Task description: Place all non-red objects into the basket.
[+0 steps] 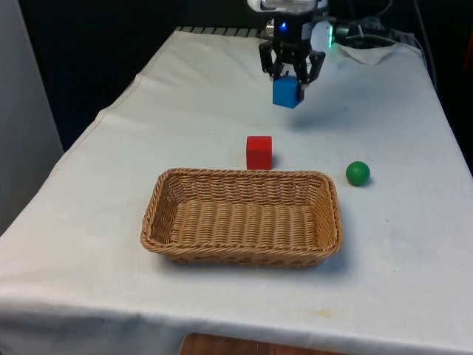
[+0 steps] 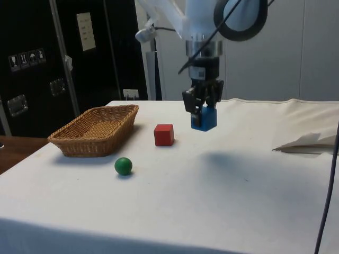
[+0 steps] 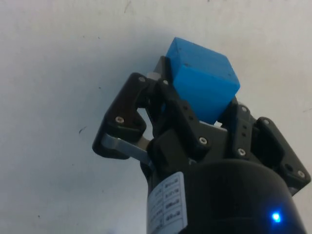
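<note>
We cannot make out how far the blue cube (image 1: pixel 287 92) reaches up between the jaws, since the black gripper (image 1: pixel 291 74) covers its upper part in the front and side views, and in the wrist view the gripper body hides the cube's near side. The arm is cut off above the wrist in both fixed views.

The surface (image 1: pixel 111 185) is a long table under a white cloth that lies slightly wrinkled, with a fold or loose piece of white cloth (image 2: pixel 307 143) at its robot end. Black curtains hang behind it in the front view, and dark cabinets stand behind it in the side view.

The white arm (image 2: pixel 204 21) comes straight down, the gripper pointing at the cloth, the jaws clamped on the blue cube. The cube hangs in the air, clear of the surface, a shadow on the cloth below it.

The woven wicker basket (image 1: pixel 159 196) sits on the near half of the surface with nothing in it. The red cube (image 1: pixel 259 152) stands on the cloth just beyond the basket's far rim, between basket and gripper. The green ball (image 1: pixel 358 173) rests on the cloth towards the front view's right, beside the basket's far corner and apart from it.
</note>
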